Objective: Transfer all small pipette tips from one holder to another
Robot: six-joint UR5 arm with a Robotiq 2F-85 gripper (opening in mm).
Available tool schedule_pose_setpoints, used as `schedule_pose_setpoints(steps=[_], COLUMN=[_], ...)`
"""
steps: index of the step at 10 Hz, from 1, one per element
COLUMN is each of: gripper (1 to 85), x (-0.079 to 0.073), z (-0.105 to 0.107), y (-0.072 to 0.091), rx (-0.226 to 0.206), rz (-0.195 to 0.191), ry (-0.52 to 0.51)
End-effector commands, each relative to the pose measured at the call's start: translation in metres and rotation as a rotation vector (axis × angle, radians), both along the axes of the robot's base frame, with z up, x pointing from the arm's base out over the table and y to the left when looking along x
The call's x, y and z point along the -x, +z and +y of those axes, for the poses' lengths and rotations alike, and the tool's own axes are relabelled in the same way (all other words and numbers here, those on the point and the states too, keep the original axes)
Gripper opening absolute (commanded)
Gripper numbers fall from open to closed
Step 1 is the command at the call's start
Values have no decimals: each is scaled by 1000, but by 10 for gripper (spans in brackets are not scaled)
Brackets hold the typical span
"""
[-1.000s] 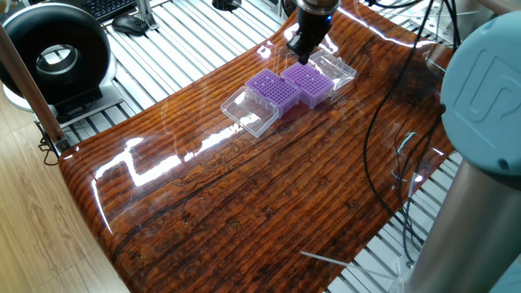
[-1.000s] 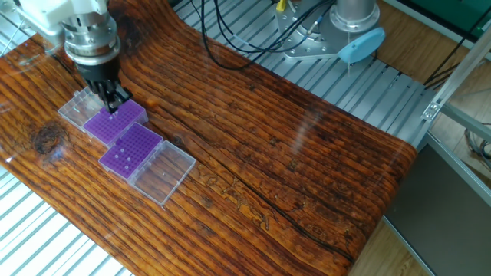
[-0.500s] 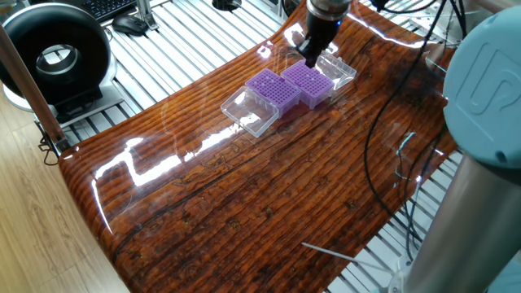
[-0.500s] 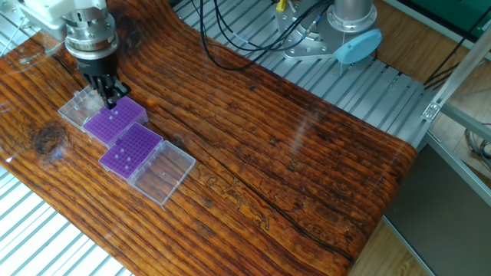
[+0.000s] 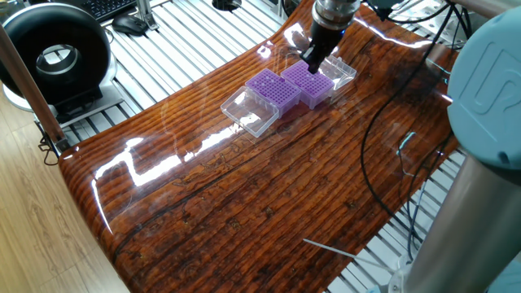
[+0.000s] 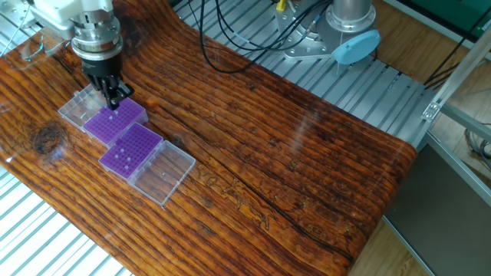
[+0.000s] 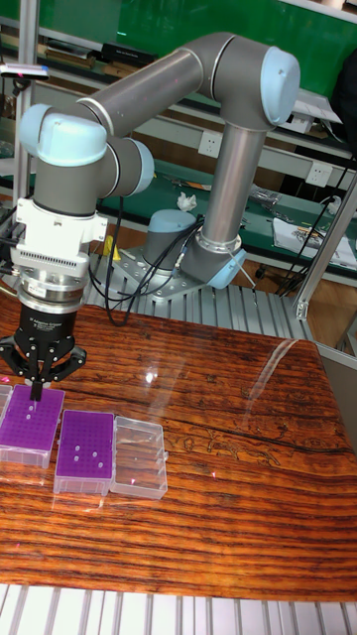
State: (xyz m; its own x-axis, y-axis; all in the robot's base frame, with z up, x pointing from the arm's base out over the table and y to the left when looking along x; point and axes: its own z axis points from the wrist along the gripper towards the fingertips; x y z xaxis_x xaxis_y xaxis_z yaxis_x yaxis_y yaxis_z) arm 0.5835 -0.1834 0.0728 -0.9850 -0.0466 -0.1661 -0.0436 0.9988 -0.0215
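Observation:
Two purple grid racks sit side by side on the wooden table, each with a clear lid folded open. One rack [image 6: 132, 149] [image 7: 84, 444] [image 5: 273, 88] holds a few small pipette tips [image 6: 123, 157] [image 7: 91, 455], seen as pale dots. My gripper [image 6: 115, 100] [image 7: 37, 385] [image 5: 312, 65] hangs just above the far edge of the other rack [image 6: 119, 123] [image 7: 25, 427] [image 5: 309, 83]. Its fingers are pressed together. Whether a tip sits between them is too small to make out.
Clear lids [image 6: 163, 173] [image 6: 75, 109] lie flat beside the racks. The arm's base [image 6: 349, 31] stands on the slatted metal bench behind the table, with cables [image 5: 383, 138] draped over the table edge. A black round device [image 5: 53, 53] sits off the table.
The gripper has lowered slightly toward the rack and drifted a little toward its far edge, fingers staying together. The racks have not moved.

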Motion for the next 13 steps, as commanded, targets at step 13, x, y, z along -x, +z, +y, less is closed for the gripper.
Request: schedule_pose_setpoints(steps=[13], gripper=[10], x=[7], z=[7], y=[3], rx=[3], rz=[5], ry=[-45])
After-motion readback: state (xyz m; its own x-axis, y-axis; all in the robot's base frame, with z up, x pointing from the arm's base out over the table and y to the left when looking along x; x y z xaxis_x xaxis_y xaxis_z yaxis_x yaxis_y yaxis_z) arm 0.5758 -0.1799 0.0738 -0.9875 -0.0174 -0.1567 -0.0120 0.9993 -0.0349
